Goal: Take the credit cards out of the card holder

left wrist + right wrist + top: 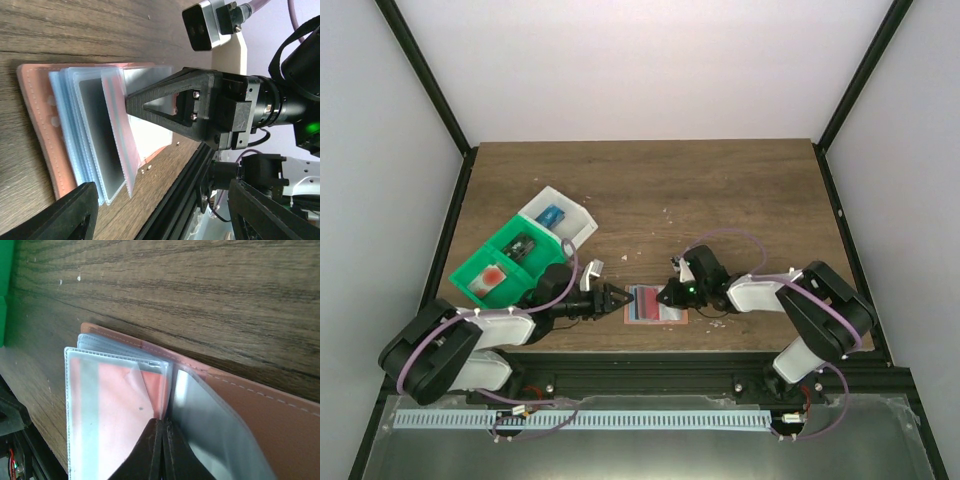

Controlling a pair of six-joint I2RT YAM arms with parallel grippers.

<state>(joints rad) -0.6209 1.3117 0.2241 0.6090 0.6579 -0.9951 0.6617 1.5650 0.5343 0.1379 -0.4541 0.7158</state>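
Observation:
The card holder lies open near the table's front edge, salmon cover down, with its clear sleeves fanned upward. One sleeve holds a red and white credit card; a grey-looking card sits in another. My right gripper is shut, its tips pressed together at the fold between two sleeves. Whether a sleeve is pinched between them I cannot tell. My left gripper is open at the holder's left edge with nothing between its fingers. The right gripper's black fingers reach over the sleeves in the left wrist view.
A green tray with something red in it and a white tray holding a blue item stand at the back left. The black frame rail runs along the table's front edge just beyond the holder.

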